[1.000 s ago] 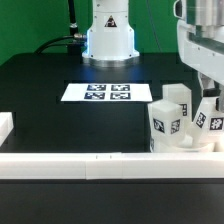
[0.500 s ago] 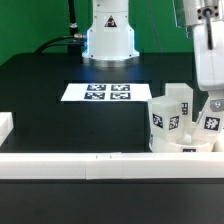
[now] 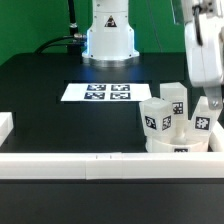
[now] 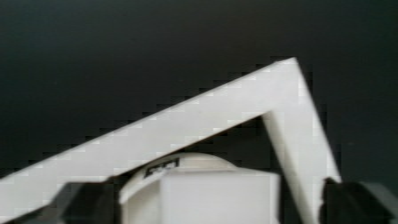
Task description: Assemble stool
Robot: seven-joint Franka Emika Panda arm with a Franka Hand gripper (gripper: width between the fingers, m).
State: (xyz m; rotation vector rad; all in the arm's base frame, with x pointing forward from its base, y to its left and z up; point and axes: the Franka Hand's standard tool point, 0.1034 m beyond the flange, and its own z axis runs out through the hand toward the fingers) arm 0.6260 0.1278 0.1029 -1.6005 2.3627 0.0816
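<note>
The stool (image 3: 180,135) is sitting at the exterior view's right, on the black table (image 3: 60,120), tucked into the corner where the white rails (image 3: 70,165) are meeting. The round seat (image 3: 185,150) is lying flat against the front rail with three tagged legs standing up from it: a front leg (image 3: 157,118), a back leg (image 3: 173,100) and a right leg (image 3: 203,120). The tool (image 3: 211,104) is opening around the right leg, with the arm standing over it. The wrist view is showing a dark finger (image 4: 80,203) on either side of the leg's top, opening to let it go.

The main risk, as I judge it, is the leg going in crooked: it is looking slightly tilted, and pushing or twisting it off-axis could be jamming it in its socket. The seat is being held only by the rails, so a sideways load could be turning or lifting it and knocking the neighbouring legs, which are standing very near the tool.

No brand or readable writing is showing. The legs and the marker board (image 3: 97,92) are carrying only black-and-white square tags; a dark mark on the seat's rim in the wrist view is too blurred to read.
</note>
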